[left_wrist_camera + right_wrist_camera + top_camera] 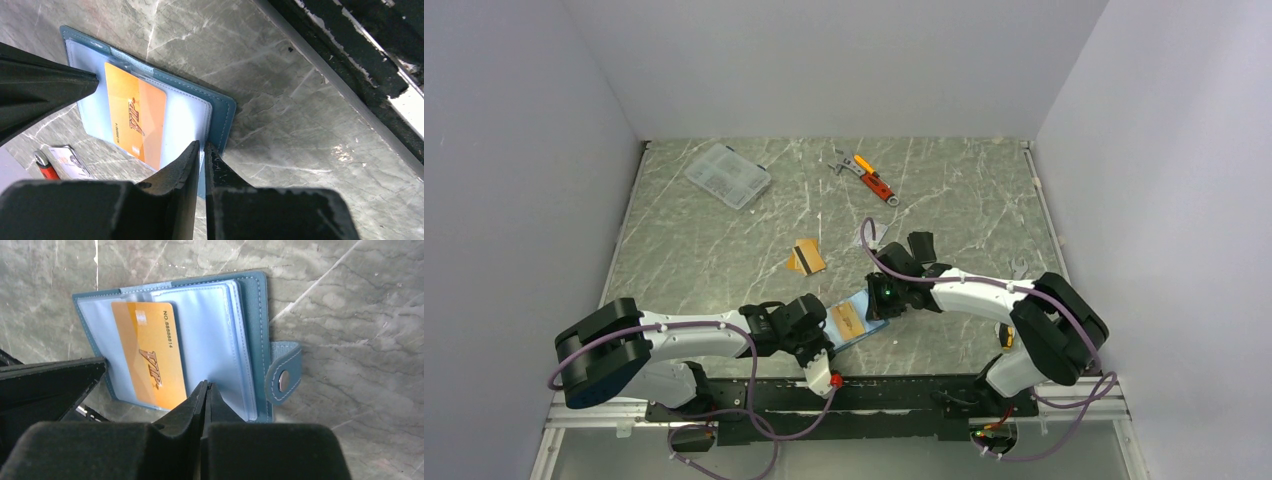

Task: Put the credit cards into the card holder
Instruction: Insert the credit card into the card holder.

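The left pincer (201, 147) pinches the open card holder (225, 110)
The right pincer (205, 386) is squeezed shut at the holder's near edge; an orange card (150, 365) sits in a clear pocket; a second orange card (806, 257) lies apart on the table (974, 200); a clear box (729, 175) and an orange tool (874, 180) lie far back.

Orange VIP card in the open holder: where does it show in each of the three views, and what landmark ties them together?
Top external: orange VIP card lies low, at centre; it looks small.
Left wrist: left of centre, slanted, in a clear sleeve.
Right wrist: left of centre, number at its right edge.
Shared landmark: the teal card holder around it.
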